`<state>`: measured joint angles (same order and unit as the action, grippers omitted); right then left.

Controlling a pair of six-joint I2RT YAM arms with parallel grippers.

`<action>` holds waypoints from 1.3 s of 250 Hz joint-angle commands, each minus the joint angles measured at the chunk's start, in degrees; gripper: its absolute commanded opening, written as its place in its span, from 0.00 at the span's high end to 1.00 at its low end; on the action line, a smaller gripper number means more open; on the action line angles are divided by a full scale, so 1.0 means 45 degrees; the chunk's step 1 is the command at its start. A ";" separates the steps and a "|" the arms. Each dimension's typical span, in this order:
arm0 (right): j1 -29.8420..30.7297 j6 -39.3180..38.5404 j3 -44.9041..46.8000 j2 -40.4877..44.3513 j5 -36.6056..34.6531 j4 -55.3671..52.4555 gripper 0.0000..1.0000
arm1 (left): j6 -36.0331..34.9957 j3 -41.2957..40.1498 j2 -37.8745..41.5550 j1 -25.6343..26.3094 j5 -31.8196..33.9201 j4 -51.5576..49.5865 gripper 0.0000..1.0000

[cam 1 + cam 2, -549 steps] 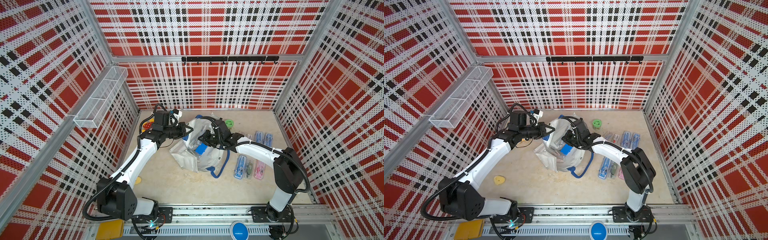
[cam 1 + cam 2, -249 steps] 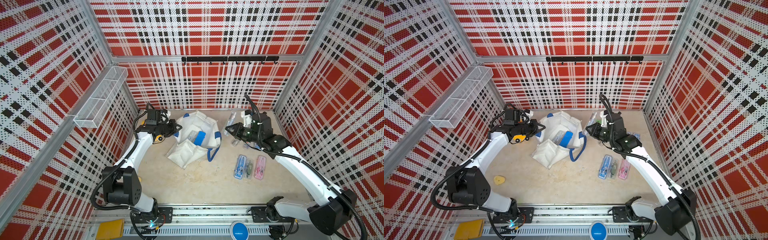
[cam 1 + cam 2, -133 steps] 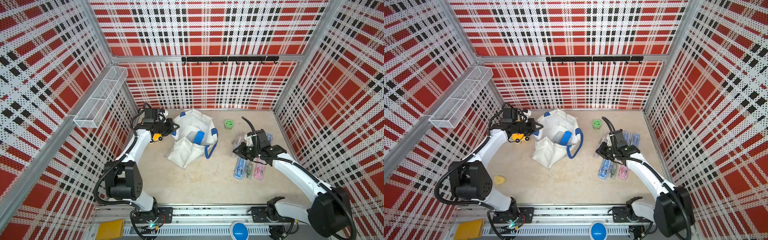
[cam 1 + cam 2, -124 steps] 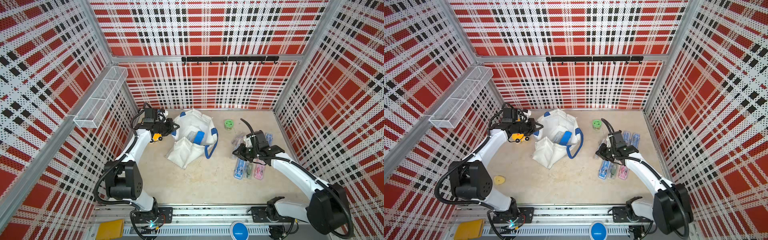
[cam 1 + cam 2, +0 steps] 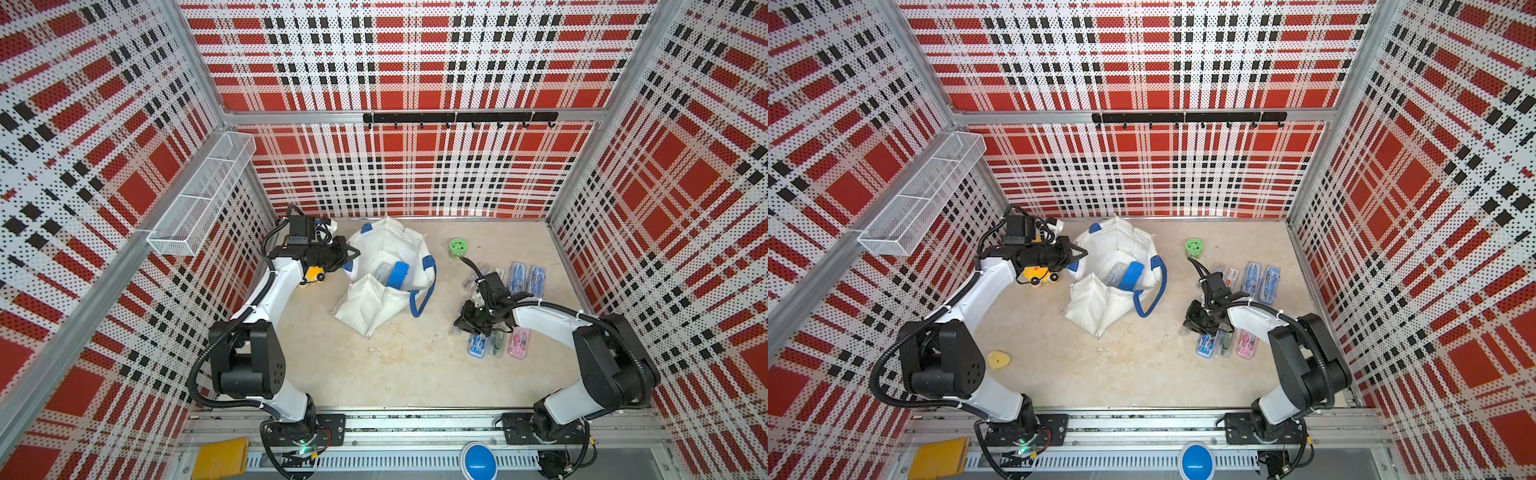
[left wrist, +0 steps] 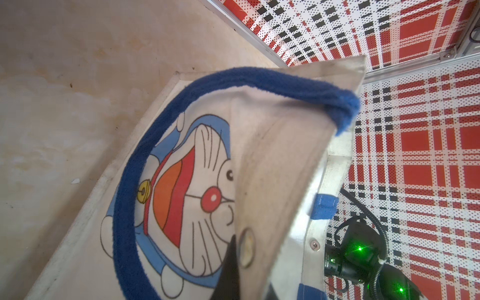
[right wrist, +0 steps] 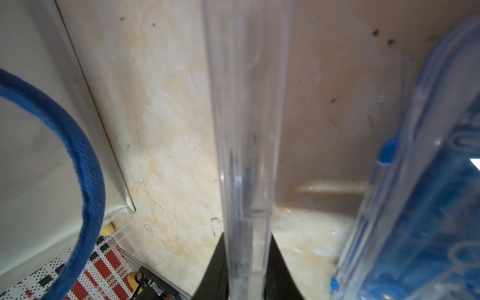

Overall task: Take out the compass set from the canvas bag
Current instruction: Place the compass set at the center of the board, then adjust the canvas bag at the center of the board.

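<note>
The bag (image 5: 386,249) is white with blue straps (image 6: 124,207) and blue patches. Its cat print (image 6: 187,197) is blue and white, with a red and orange mouth, a red nose and a yellow bell. The walls (image 5: 415,62) carry a red, white and black plaid, dotted all over. The bench (image 5: 395,374) is mottled beige. Near its right edge lie two blue cases (image 5: 528,276), then a blue case (image 5: 477,348), a green case (image 5: 496,347) and a pink case (image 5: 519,344). Another is a clear case (image 7: 246,130). The disc (image 5: 457,245) is green, the toy (image 5: 313,275) yellow, the arms (image 5: 282,286) white and black, and the mesh basket (image 5: 203,199) white.
</note>
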<state>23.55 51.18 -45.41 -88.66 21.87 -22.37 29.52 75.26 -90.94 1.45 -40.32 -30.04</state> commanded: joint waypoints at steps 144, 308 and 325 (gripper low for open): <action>0.0199 0.0683 0.0485 0.3071 -0.1099 -0.2000 0.50 | 0.0154 0.0579 0.0183 0.0775 -0.0109 0.0176 1.00; 0.1422 -0.3656 -1.0700 -0.1627 -0.3269 -0.6051 0.24 | -0.0239 0.0754 0.0642 0.1416 0.0511 -0.0699 1.00; 0.1403 -0.4333 -1.2642 -0.3107 -0.3799 -0.7081 0.24 | -0.0358 0.0793 0.0628 0.1385 0.0599 -0.0871 1.00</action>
<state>29.98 39.97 -90.39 -94.15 10.15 -46.39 29.52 76.53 -89.86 7.25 -38.06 -31.88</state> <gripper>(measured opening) 0.758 0.062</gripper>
